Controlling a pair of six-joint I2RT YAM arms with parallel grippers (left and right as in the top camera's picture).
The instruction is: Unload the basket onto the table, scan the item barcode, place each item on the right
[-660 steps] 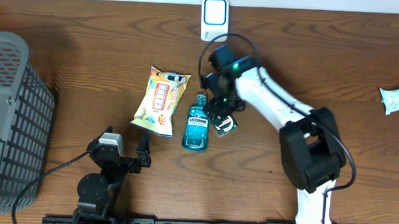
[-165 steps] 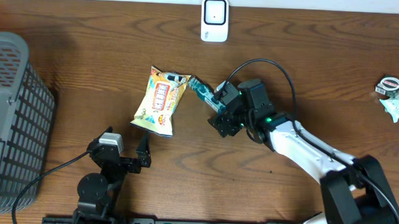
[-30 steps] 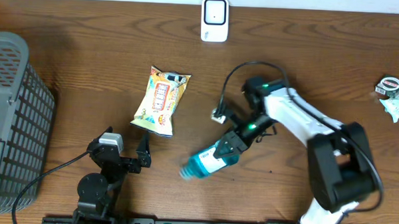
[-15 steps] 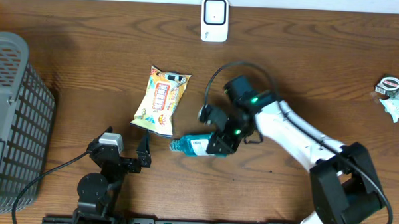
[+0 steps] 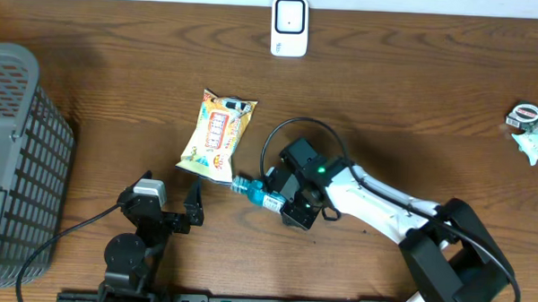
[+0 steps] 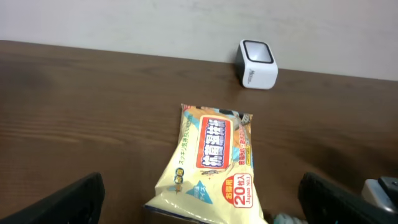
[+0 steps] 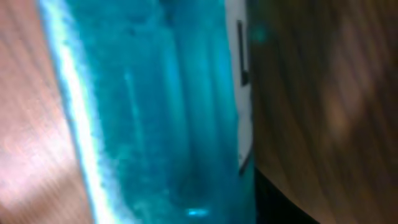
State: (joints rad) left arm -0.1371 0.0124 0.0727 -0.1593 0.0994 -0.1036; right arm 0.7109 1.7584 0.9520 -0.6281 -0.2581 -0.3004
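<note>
Now my right pincer point(image 5: 287, 199), pinching the mouthwash bottle point(image 5: 255, 191), has swung it toward 9 o'clock, just beside the wipes pack point(image 5: 217, 136). The scanner point(image 5: 289, 26) sits well apart at 12 o'clock, so the barcode isn't scanned yet. Left pincer point(image 6: 205, 208) is spread.

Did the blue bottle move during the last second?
Yes. Seen from overhead, the blue bottle in the right gripper went left and up, toward the yellow packet; its cap is now near it.
</note>
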